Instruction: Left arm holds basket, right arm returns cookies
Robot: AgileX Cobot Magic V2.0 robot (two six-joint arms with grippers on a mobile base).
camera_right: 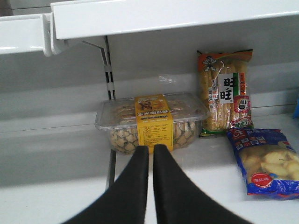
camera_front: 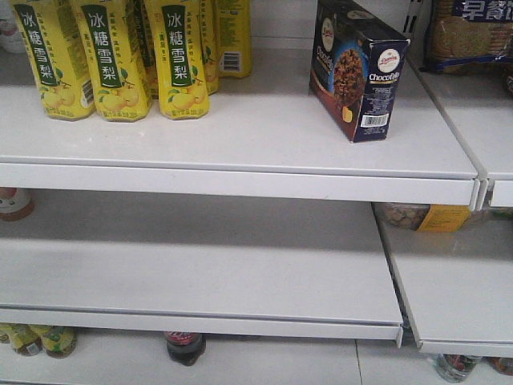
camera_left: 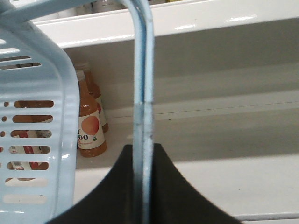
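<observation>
The cookies, a dark navy "Chocofello" box (camera_front: 358, 68), stand upright on the top white shelf (camera_front: 240, 136) in the front view, with no gripper touching them. My left gripper (camera_left: 143, 154) is shut on the thin hoop handle (camera_left: 143, 93) of the light blue basket (camera_left: 42, 140), whose slotted side fills the left of the left wrist view. My right gripper (camera_right: 151, 151) is shut with nothing between its fingers and points at a clear tray of biscuits with a yellow label (camera_right: 152, 122) on a lower shelf. Neither arm shows in the front view.
Yellow pear-drink bottles (camera_front: 120, 56) stand at the top shelf's left. A cracker pack (camera_front: 469, 36) sits at the far right. Orange drink bottles (camera_left: 89, 126) stand beside the basket. A snack stick bag (camera_right: 226, 93) and a blue snack bag (camera_right: 266, 161) lie right of my right gripper.
</observation>
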